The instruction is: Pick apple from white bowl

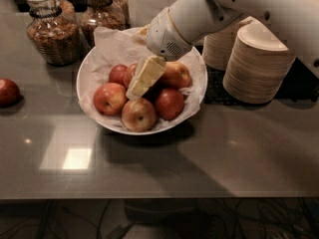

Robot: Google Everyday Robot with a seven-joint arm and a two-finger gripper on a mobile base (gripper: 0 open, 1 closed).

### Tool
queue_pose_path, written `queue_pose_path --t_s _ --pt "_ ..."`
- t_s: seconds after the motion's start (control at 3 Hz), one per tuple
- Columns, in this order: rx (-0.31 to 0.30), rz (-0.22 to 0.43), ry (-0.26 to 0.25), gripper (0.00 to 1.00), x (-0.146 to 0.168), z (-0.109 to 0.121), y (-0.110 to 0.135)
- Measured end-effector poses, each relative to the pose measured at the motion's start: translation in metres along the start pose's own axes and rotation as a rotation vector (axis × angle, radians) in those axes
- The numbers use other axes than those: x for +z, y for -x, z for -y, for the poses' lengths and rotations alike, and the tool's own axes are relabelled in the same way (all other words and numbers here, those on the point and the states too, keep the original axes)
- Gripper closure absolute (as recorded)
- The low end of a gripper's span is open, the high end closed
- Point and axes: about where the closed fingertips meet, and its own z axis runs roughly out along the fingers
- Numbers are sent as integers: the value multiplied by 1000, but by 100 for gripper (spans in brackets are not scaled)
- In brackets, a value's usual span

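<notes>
The white bowl (89, 68), lined with crumpled white paper, stands on the grey table and holds several apples. A round red apple (109, 97) with yellow streaks lies at the bowl's front left. A paler apple (138, 114) lies at the front, and a darker red one (169, 103) to its right. My cream-coloured gripper (135, 89) reaches down from the white arm into the middle of the bowl. Its tip is just right of the red streaked apple and above the paler one. It hides part of the apples behind it.
Two glass jars (52, 31) of nuts stand behind the bowl at the left. Stacks of beige disposable bowls (259, 63) stand to the right on a black mat. A lone red apple (7, 92) lies on the table at the far left.
</notes>
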Motion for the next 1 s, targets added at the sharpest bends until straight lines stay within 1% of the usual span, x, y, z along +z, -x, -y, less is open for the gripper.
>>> queue_pose_path --t_s 0.33,0.67,1.0 --pt "32 9 5 10 5 5 -7" --pt "50 7 12 14 7 7 -14" --pt "70 -3 16 16 6 6 -23"
